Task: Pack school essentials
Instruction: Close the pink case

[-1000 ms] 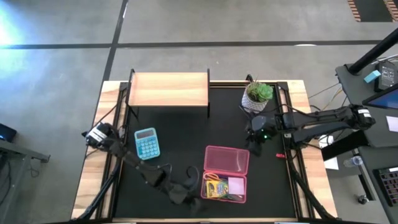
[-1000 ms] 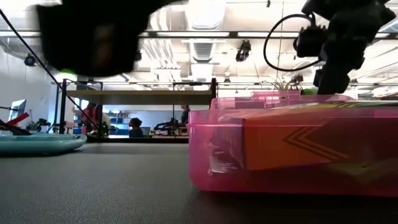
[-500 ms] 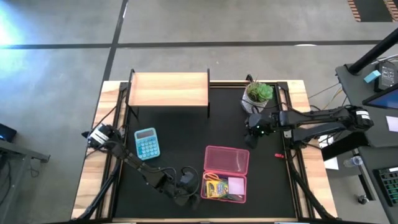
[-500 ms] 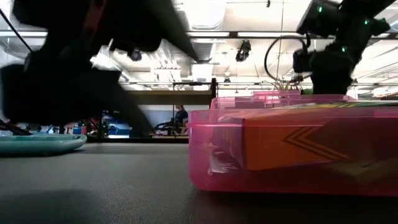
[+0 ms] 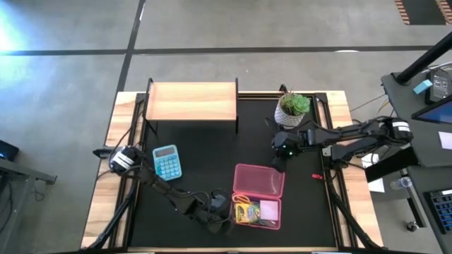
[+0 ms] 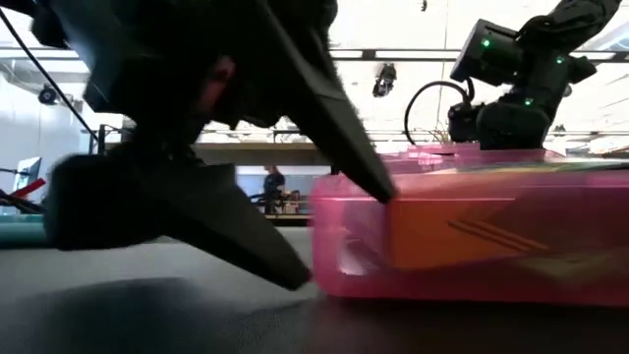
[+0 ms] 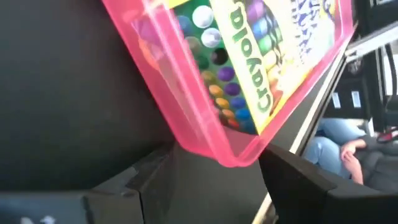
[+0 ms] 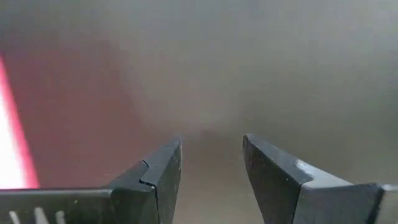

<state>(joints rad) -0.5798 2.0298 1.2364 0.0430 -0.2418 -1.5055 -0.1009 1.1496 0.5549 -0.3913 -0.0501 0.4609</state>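
A pink box (image 5: 258,196) is sitting open on the black table (image 5: 205,155), near the front edge. Its lid is lying flat behind it. Inside the box, a yellow-green crayon box (image 5: 245,213) is lying on the left side, with yellow-handled scissors (image 5: 242,199) just behind it and a small pink pad (image 5: 268,210) beside it. In the left wrist view, the crayon box (image 7: 267,56) is showing the word "Crayola" in green letters, with rows of colored dots next to it.

The left gripper (image 5: 217,210) is sitting low on the table, and its fingers are spread wide around the pink box's (image 7: 186,112) left front corner. The right gripper (image 5: 280,156) is hanging just past the lid's far right corner, with its fingers apart and nothing between them.

A blue calculator (image 5: 167,162) is lying to the left. A potted plant (image 5: 292,109) and a wooden shelf (image 5: 191,101) are standing at the back.
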